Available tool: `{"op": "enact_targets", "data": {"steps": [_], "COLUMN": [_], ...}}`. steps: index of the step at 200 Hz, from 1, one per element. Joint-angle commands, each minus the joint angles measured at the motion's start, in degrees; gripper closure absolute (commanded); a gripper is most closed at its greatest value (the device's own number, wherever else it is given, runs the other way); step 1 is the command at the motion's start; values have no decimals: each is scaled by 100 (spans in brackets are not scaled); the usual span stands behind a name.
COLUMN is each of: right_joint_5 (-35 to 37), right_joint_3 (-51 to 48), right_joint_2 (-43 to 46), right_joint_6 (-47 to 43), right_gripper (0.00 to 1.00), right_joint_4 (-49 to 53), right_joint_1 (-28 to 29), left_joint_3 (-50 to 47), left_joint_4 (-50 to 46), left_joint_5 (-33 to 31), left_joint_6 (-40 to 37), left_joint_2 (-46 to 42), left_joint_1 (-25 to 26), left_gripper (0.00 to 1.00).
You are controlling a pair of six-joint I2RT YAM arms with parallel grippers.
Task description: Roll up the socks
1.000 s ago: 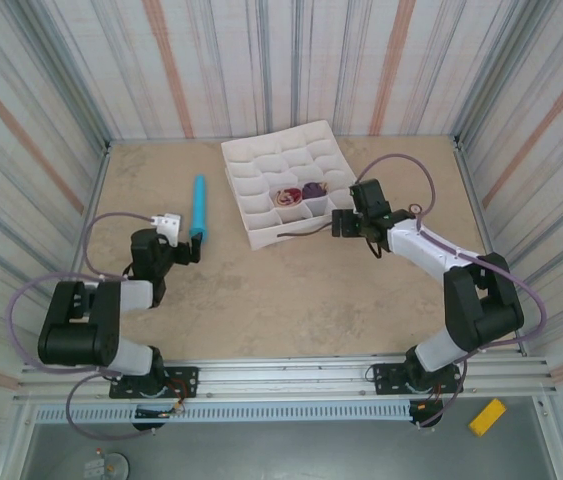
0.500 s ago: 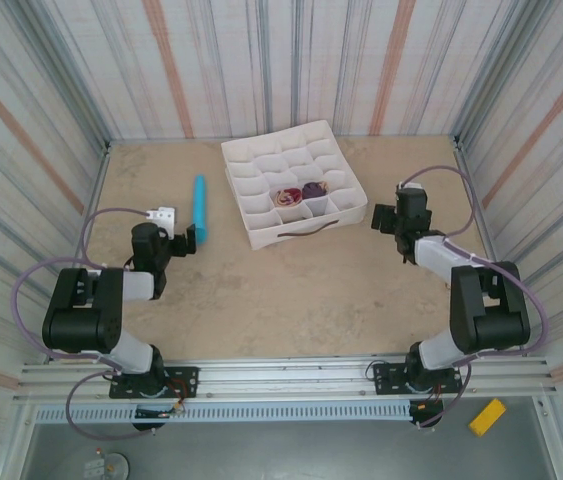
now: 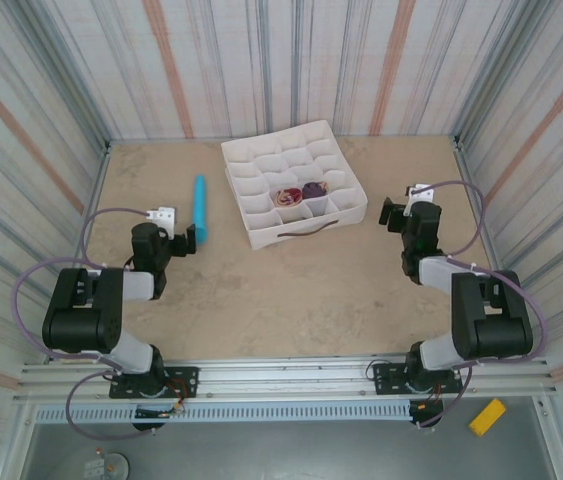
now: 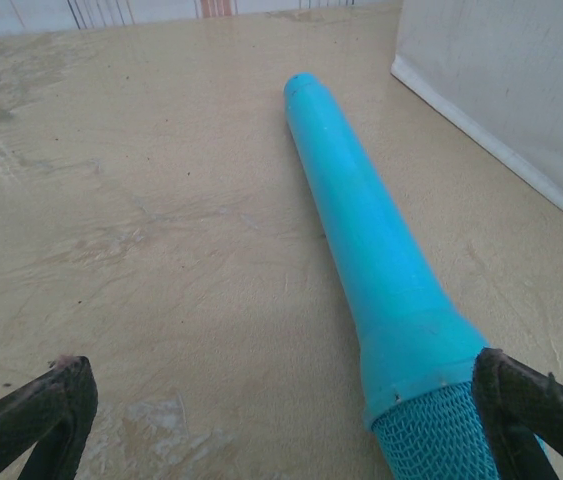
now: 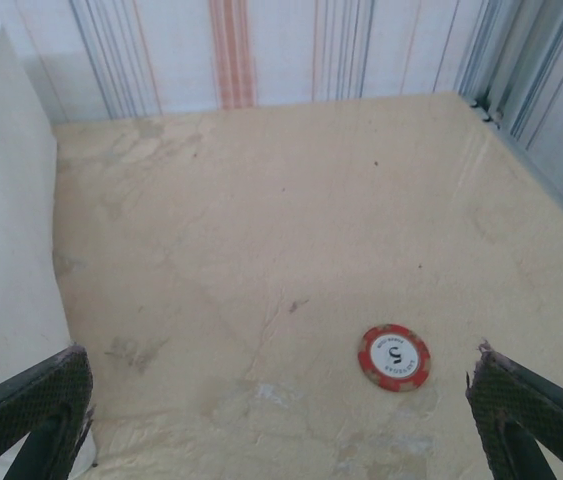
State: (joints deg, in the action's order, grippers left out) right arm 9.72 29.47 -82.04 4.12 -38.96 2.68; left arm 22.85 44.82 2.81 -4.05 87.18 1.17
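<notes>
Both socks sit rolled in neighbouring cells of the white divider box (image 3: 336,215) at mid-table. One is the beige and maroon sock (image 3: 285,196), the other the dark purple sock (image 3: 313,189). My left gripper (image 3: 189,238) (image 4: 281,370) is low over the table and open. Nothing lies between its fingers; the netted end of a light-blue cylinder (image 4: 361,230) rests against the right fingertip. My right gripper (image 3: 393,214) (image 5: 279,362) is open and empty, right of the box, whose white wall (image 5: 1,200) shows at its left.
The light-blue cylinder (image 3: 199,205) lies left of the box. A red poker chip (image 5: 394,357) lies on the table just ahead of my right gripper. Striped walls enclose the table on three sides. A yellow block (image 3: 488,416) lies off the table at front right.
My right arm has pulled away from the box's front edge, swinging right. My left arm drew back slightly, then held still.
</notes>
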Motion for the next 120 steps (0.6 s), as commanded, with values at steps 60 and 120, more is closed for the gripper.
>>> {"op": "enact_targets", "data": {"steps": [60, 120], "right_joint_5": [-814, -558], "right_joint_3": [-920, -1359], "right_joint_2": [1115, 177], "right_joint_6": [130, 147], "right_gripper": [1, 1], "right_joint_4": [109, -1420], "right_joint_1": [-540, -410], "left_joint_3": [62, 62], "left_joint_4": [36, 36], "left_joint_5": [-133, -134], "left_joint_6": [49, 52], "left_joint_2": [-78, -78], "left_joint_1": [-31, -31], "left_gripper": [1, 1]}}
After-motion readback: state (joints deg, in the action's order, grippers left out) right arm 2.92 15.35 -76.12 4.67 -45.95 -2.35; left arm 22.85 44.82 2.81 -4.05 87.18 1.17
